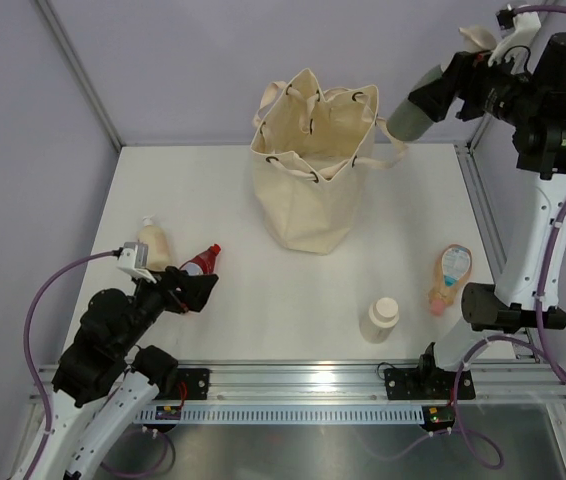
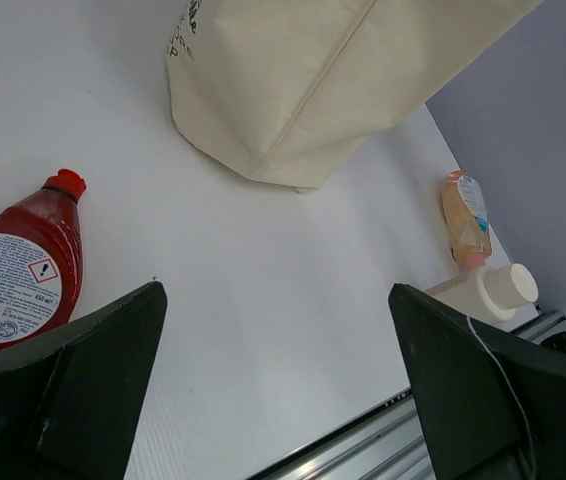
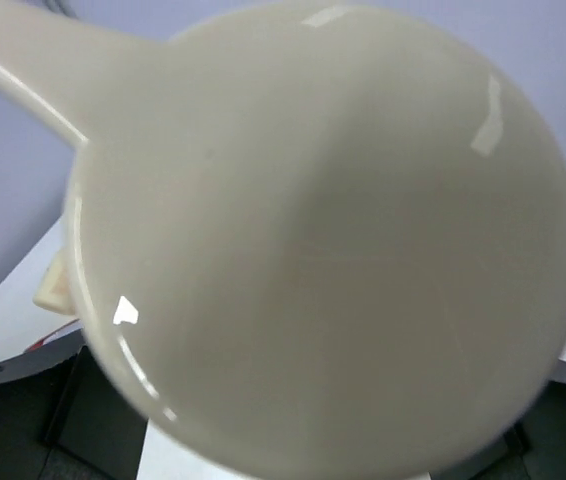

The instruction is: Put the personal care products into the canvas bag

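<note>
Cream pump head of the grey-green bottle (image 3: pixel 323 250) fills my view. My right fingers (image 1: pixel 435 95) pinch its stiff, slick body, high beside the soft canvas bag (image 1: pixel 313 190). My left fingers (image 1: pixel 195 288) hang spread by the red bottle (image 2: pixel 18 265); its flat sides look best to grip.

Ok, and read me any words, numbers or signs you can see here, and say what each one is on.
"650 ml", as far as it can be read: white label of the red bottle.
"!" in a red-edged diamond: same label.
Barcode and other print on that label: too small to read.
Dark print on the canvas bag: cut off, unreadable.
Label on the clear and pink bottle: blurred.
</note>
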